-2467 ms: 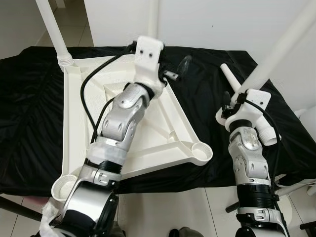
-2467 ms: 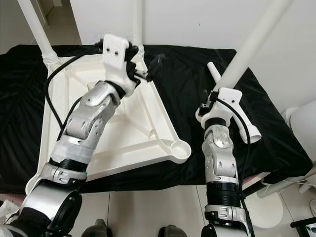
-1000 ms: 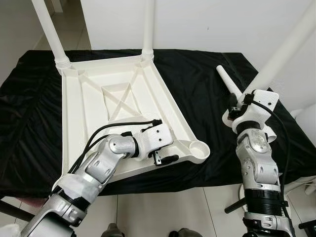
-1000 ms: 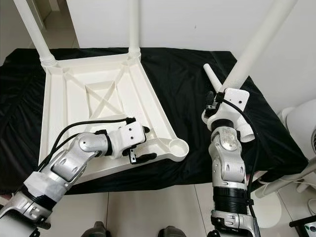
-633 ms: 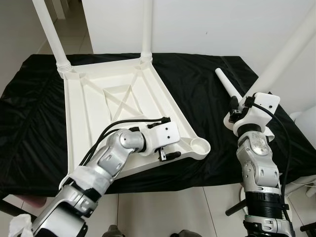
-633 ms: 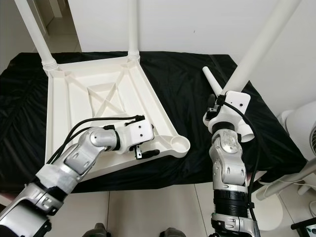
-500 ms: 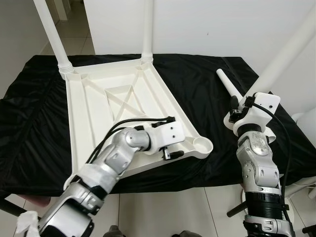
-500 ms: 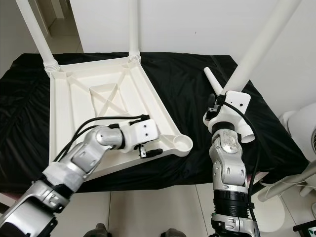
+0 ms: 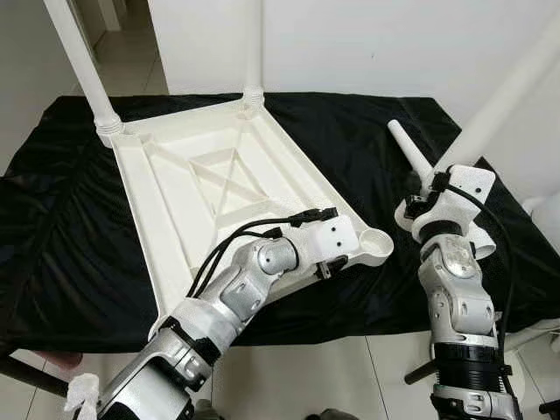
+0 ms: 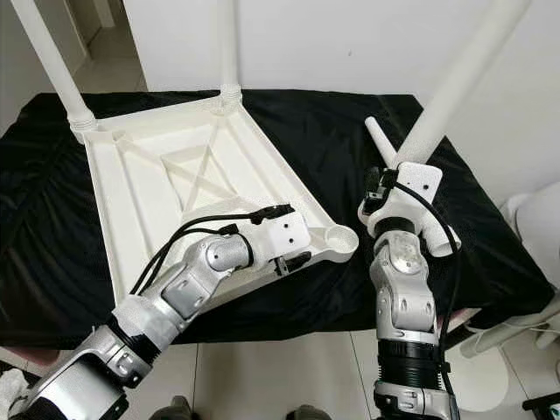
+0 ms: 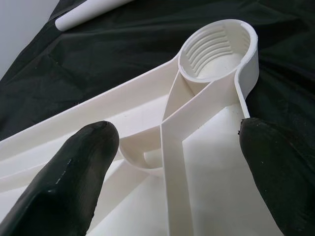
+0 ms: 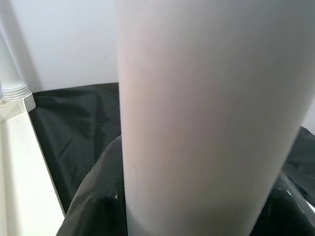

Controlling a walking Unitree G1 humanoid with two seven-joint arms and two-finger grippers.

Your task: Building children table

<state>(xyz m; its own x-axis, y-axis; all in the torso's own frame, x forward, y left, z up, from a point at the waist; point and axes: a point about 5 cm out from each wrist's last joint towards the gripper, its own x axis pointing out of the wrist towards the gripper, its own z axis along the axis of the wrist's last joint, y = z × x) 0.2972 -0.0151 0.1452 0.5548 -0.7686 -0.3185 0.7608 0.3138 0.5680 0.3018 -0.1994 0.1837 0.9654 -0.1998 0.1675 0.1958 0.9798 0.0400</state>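
Note:
A white tabletop [image 9: 184, 201] lies upside down on a black cloth. Two white legs stand screwed into its far corners [image 9: 83, 66] [image 9: 254, 52]. The near right corner holds an empty threaded socket [image 9: 378, 246] [image 11: 216, 49]. My left gripper [image 9: 327, 262] [image 11: 172, 130] is open just left of that socket, its fingers [image 11: 74, 167] on either side of a rib. My right gripper [image 9: 427, 188] is shut on a third leg [image 9: 512, 92] [image 12: 197, 98], which slants up to the right above the cloth. A fourth leg [image 9: 409, 150] lies loose on the cloth beside it.
The black cloth [image 9: 61, 245] drapes over the table's front edge, with tiled floor below. A white wall stands close behind. A white rounded object [image 10: 535, 219] sits off the table's right end.
My left arm came back from the far corner to the near right socket. The tabletop has turned, and its socket corner now lies further right. The right gripper stays put with its leg.

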